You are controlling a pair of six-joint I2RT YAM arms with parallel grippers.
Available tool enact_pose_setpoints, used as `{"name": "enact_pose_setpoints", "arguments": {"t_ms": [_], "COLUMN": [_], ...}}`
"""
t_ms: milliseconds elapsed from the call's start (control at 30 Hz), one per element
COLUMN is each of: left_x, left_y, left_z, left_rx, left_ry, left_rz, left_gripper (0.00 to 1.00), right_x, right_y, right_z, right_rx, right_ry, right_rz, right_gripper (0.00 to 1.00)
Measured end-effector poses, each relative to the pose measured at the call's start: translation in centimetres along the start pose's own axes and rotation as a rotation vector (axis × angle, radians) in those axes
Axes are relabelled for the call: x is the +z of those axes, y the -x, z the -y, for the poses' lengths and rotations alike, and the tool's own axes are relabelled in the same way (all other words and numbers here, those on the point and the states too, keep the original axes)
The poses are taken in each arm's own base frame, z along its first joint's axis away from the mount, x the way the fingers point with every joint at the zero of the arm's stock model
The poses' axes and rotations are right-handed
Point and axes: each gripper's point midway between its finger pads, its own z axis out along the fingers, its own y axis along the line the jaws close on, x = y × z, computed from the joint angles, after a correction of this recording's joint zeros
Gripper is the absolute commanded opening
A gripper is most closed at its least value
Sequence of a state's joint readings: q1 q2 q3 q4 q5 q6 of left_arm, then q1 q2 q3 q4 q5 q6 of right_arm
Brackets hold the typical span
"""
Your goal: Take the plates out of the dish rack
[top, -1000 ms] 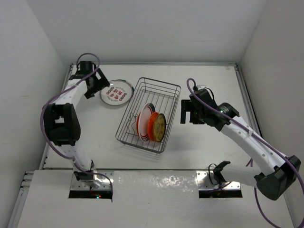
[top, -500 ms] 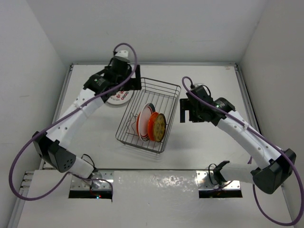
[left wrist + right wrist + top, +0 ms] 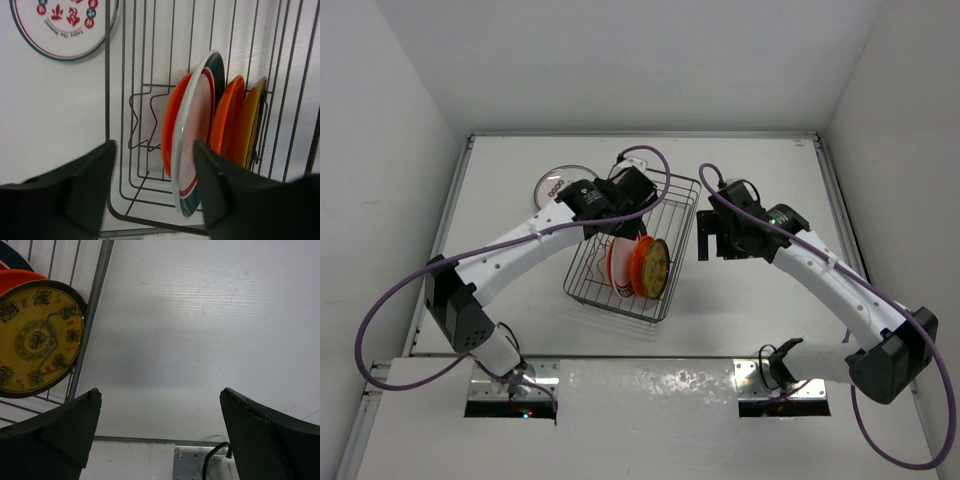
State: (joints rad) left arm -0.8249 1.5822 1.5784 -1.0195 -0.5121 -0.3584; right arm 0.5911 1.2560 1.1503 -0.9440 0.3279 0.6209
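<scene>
Nearest in the scene, four plates stand upright on the tines at the near end of the dish rack (image 3: 680,262). They are a tan-yellow plate (image 3: 656,268) on the right, an orange plate (image 3: 227,120) beside it, then a white plate with a teal and red rim (image 3: 192,145), and a second orange plate (image 3: 172,125) on its left. All four are judged to be left to unload.

Just right of the rack, over bare table (image 3: 770,320), the right gripper (image 3: 160,392) is held with its fingers spread wide and nothing between them.

A little farther back, the left gripper (image 3: 154,150) is pointed down into the rack. Its fingers are parted, and the left-hand orange plate is seen in the gap, with the white plate's rim at the right-hand finger. No plate is shown pinched, so nothing is taken to be held. A pick from the left end of the row is judged to be in hand.

Farthest, left of the rack's far end, a white plate with red patterns (image 3: 558,182) is laid flat on the table. That is the only plate seen outside the rack, so roughly a fifth of the work is judged done.
</scene>
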Motion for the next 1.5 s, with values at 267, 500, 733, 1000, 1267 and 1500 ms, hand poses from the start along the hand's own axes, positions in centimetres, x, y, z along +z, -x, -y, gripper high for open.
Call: {"name": "enact_pose_setpoints", "arguments": {"t_ms": [267,500,733,1000,1267,1500], "left_x": [2.0,3.3,1.5,-3.0,-5.6,0.9], "left_y": [-2.2,-3.7,-1.9,5.2,8.8,11.4], "left_z": [0.8,1.5,0.9,-1.9,-7.3,-18.8], "left_rx": [0.016,0.037,0.071,-0.024,-0.106,-0.444], "left_ry": [0.005,0.011,0.060,0.153,0.380,0.417], "left_rz": [-0.063,-0.110,-0.097,0.097,0.254,0.256], "left_gripper": [0.34,0.04,0.00,0.00,0.00,0.00], "right_x": [0.0,0.0,0.0,0.4,0.4,0.5], "right_y": [-0.1,-0.1,-0.2,-0.3,0.3,0.7], "right_z": [0.2,0.5,0.9,1.0,1.0,0.0], "right_rx": [-0.002,-0.003,-0.007,-0.012,-0.003,0.002], "right_ry": [-0.010,-0.024,-0.044,-0.059,-0.063,-0.018], "right_rz": [-0.002,0.000,-0.003,-0.021,-0.017,-0.012], "right_gripper": [0.99,0.99,0.99,0.99,0.99,0.99]}}
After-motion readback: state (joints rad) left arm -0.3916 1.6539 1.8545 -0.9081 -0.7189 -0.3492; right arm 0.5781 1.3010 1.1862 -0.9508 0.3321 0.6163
